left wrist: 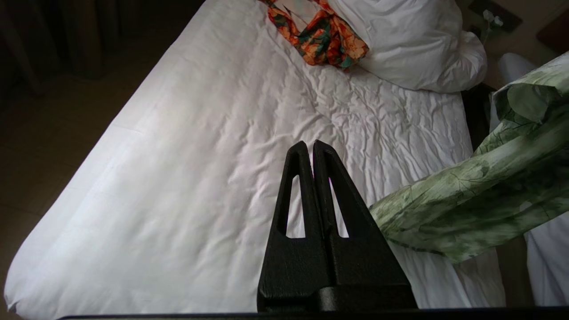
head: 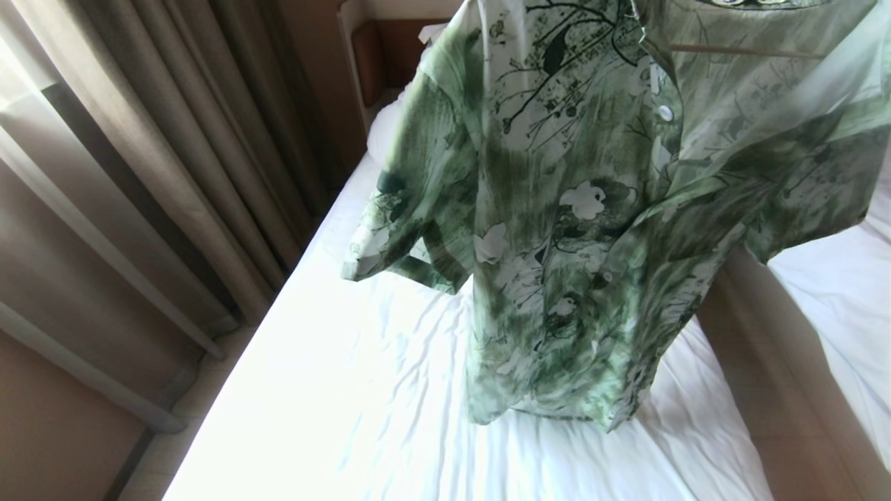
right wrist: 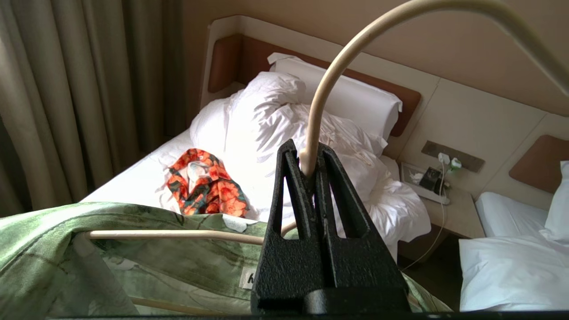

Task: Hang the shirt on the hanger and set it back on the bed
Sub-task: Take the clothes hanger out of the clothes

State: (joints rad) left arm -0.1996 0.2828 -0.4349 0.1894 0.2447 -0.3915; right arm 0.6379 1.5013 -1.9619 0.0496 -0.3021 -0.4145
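right gripper [right wrist: 311, 166] clamping tight on the hanger [right wrist: 338, 66], pinching the cream wire at the base of its curved hook, fingers nearly meeting around it. holding the hanger up in the air, with its shoulder bar running into the collar of the shirt [right wrist: 133, 258] just below the fingers. carrying the green-and-white floral shirt draped on the hanger, a small white label showing inside the neck.

hanging in front of the head camera and filling much of that view: shirt [head: 598, 229] buttoned at the front, one short sleeve drooping on the robot's left, hem dangling down to the wrinkled white sheet of the bed [head: 390, 376], though impossible to tell whether quite touching it. showing through the thin fabric near the collar, a stretch of hanger bar [head: 738, 50].

left gripper [left wrist: 313, 149] hovering empty above the bare sheet, black fingers pressed together, gripping nothing. lying just beside it on one side, a fold of the shirt [left wrist: 480, 186], apart from the fingers.

lying farther up the bed, an orange floral garment [right wrist: 204, 186] on the sheet, right against the bunched white duvet [right wrist: 284, 133]. leaning behind that, a pillow [right wrist: 355, 100] against the brown headboard [right wrist: 249, 58]. hanging along the robot's left side of the bed, beige curtains [head: 160, 153]. standing beyond a bedside table [right wrist: 449, 209], a second white bed [right wrist: 506, 262].
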